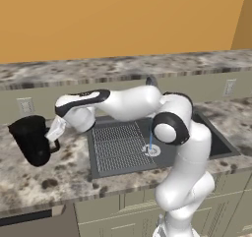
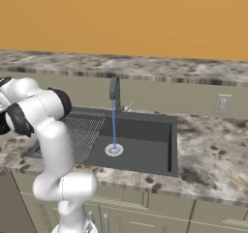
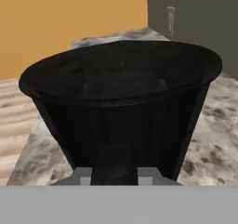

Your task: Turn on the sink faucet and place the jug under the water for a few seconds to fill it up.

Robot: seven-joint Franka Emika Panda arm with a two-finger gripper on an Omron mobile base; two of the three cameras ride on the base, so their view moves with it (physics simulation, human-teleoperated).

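Observation:
The black glossy jug (image 1: 29, 138) is on the speckled counter left of the sink (image 1: 120, 163), leaning slightly. My gripper (image 1: 53, 133) reaches in from the right to the jug's loop handle. In the hand view the jug (image 3: 121, 102) looms close. Its handle sits between my two fingertips (image 3: 82, 175), so the gripper (image 3: 115, 176) is shut on it. The dark gooseneck faucet (image 2: 115, 93) stands behind the sink (image 2: 145, 130). A thin blue stream of water (image 2: 114, 125) falls from it onto the round drain (image 2: 114, 150). In the left base view the water (image 1: 150, 143) shows beside my arm.
The ribbed drainboard (image 1: 115, 145) lies between the jug and the drain. Wall outlets (image 1: 25, 105) (image 2: 222, 104) sit on the backsplash. The counter's front edge (image 1: 59, 201) runs below the jug. My own arm spans the sink's back in the left base view.

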